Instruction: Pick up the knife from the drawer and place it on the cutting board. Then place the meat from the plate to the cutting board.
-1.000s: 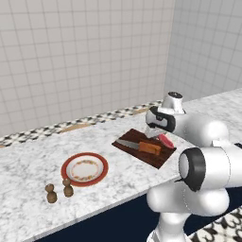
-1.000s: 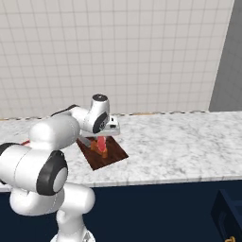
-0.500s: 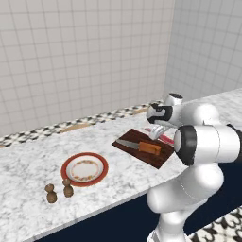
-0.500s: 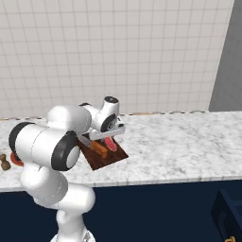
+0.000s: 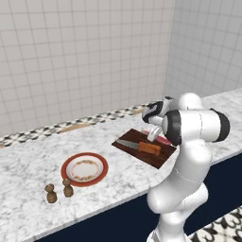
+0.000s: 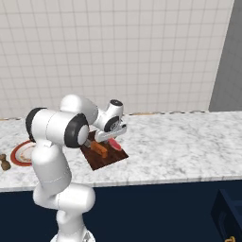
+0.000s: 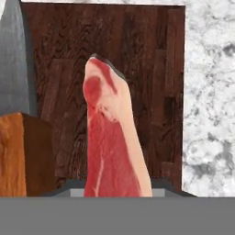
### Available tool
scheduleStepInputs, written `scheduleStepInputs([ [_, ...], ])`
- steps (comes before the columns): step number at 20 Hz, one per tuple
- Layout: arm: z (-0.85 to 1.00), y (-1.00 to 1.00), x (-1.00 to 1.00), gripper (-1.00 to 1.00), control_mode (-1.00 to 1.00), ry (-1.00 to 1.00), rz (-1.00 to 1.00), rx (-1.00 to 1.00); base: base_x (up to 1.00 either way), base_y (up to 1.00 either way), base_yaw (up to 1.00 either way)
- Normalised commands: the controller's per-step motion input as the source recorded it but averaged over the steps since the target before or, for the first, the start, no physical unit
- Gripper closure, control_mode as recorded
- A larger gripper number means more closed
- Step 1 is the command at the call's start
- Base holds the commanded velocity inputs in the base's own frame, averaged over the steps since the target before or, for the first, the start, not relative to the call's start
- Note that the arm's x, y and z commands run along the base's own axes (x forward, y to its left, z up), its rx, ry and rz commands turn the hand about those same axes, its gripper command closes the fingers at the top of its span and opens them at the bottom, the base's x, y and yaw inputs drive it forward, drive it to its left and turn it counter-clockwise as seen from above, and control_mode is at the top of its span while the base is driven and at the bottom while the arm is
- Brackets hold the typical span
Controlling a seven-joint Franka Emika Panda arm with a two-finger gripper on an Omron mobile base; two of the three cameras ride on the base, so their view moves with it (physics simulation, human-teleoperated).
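Arm has swung further round since earlier frame; white upper links now mass in front of board. Claw (image 6: 115, 133) hovers over dark reddish-brown wooden cutting board (image 5: 142, 152) on marble table (image 5: 28, 165); finger spread cannot tell. Red-pink raw meat slab (image 7: 112, 147) is held in claw over board beside orange-handled silver-bladed knife (image 5: 141, 146). Round red-rimmed white plate (image 5: 84, 168) sits left, two small brown shakers (image 5: 58, 191) near it.

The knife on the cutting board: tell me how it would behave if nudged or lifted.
The knife lies flat on the cutting board, so it would probably slide or pivot, not roll. Its blade looks thin and rigid, so likely stiff when lifted. The blocky orange handle may make it handle-heavy. The meat is held close beside it, so a push could bump it.
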Motion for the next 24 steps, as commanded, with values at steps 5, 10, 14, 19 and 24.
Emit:
scheduleStepInputs([
  [5, -0.39, 0.07, 0.35, 1.00, -1.00, 0.00, 0.00, -0.01, 0.00, 0.00, 0.00],
  [10, -0.35, 0.23, 0.44, 1.00, -1.00, 0.00, 0.00, -0.03, 0.00, 0.00, 0.00],
  [14, -0.20, 0.21, 0.26, -1.00, -1.00, 0.00, 0.00, -0.02, 0.00, 0.00, 0.00],
  [19, 0.05, 0.07, -0.13, -1.00, -1.00, 0.00, 0.00, 0.00, 0.00, 0.00, 0.00],
  [24, 0.16, 0.21, -0.27, -1.00, -1.00, 0.00, -0.01, 0.00, 0.00, 0.00, 0.00],
])
